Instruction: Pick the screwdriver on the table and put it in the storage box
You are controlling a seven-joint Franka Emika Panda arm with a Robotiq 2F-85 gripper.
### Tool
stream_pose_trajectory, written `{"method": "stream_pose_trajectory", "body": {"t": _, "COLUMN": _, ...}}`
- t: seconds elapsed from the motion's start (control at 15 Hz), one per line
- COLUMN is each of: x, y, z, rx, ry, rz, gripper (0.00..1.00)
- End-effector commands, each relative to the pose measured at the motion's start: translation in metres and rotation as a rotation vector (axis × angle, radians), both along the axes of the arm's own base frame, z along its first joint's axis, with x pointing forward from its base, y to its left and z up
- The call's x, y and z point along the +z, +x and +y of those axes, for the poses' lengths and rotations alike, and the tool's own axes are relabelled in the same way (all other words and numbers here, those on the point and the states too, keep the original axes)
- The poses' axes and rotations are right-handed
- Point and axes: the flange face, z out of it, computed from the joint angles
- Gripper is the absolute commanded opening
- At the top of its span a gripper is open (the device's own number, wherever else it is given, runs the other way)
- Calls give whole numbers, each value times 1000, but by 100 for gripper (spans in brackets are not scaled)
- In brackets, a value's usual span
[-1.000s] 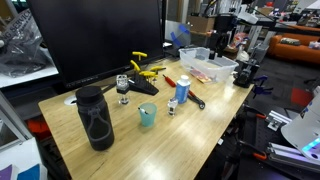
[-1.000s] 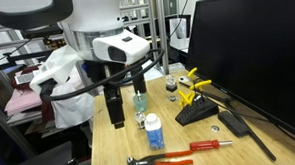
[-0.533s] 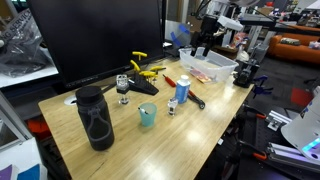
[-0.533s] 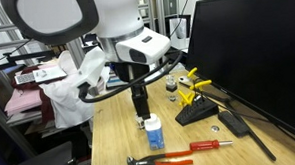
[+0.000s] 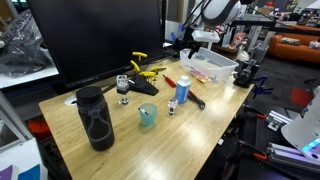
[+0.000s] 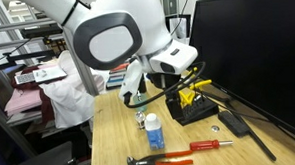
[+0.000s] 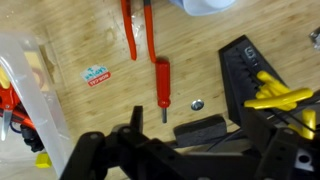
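Where the wrist view looks down on the pale wooden table (image 7: 95,40), we see the screwdriver (image 7: 161,82) lying flat just ahead of the gripper (image 7: 180,145), a little toward the box side of its middle. Its long axis runs almost straight away from the hand: the red handle is the far end, and the short dark shaft points back toward the fingers. The handle is smooth, round and slim, and the shaft is thin metal. The black fingers stand apart and we see nothing between them. Beyond the screwdriver, farther from the hand, lie red-handled pliers (image 7: 130,35) with two long thin grips. To one side of the hand is the storage box (image 7: 35,90), a shallow bin of clear, slightly milky plastic, with small coloured things inside that we cannot name. To the other side stands a black ribbed holder (image 7: 240,75) that carries yellow-handled tools (image 7: 275,98). A small round metal piece (image 7: 197,103) lies just beside the shaft's tip. In an exterior view the screwdriver (image 6: 208,146) shows as a thin red bar on the wood.
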Motion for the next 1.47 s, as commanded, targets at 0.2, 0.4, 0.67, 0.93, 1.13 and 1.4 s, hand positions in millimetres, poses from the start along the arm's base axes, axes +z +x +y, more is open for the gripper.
{"method": "stream_pose_trajectory", "body": {"t": 0.2, "x": -66, "y": 42, "z": -9, "rx": -123, "ry": -114, "rz": 48, "gripper": 100}}
{"method": "stream_pose_trajectory", "body": {"t": 0.4, "x": -87, "y": 59, "z": -8, "rx": -132, "ry": -104, "rz": 71, "gripper": 100}}
{"method": "stream_pose_trajectory", "body": {"t": 0.67, "x": -115, "y": 75, "z": -7, "rx": -134, "ry": -48, "rz": 107, "gripper": 100}}
{"method": "stream_pose_trajectory", "body": {"t": 0.93, "x": -144, "y": 82, "z": -6, "rx": -68, "ry": -13, "rz": 177, "gripper": 100}}
{"method": "stream_pose_trajectory", "body": {"t": 1.13, "x": -158, "y": 89, "z": -10, "rx": -2, "ry": -28, "rz": 216, "gripper": 100}}
{"method": "stream_pose_trajectory", "body": {"t": 1.4, "x": -162, "y": 101, "z": -24, "rx": 70, "ry": -54, "rz": 227, "gripper": 100}}
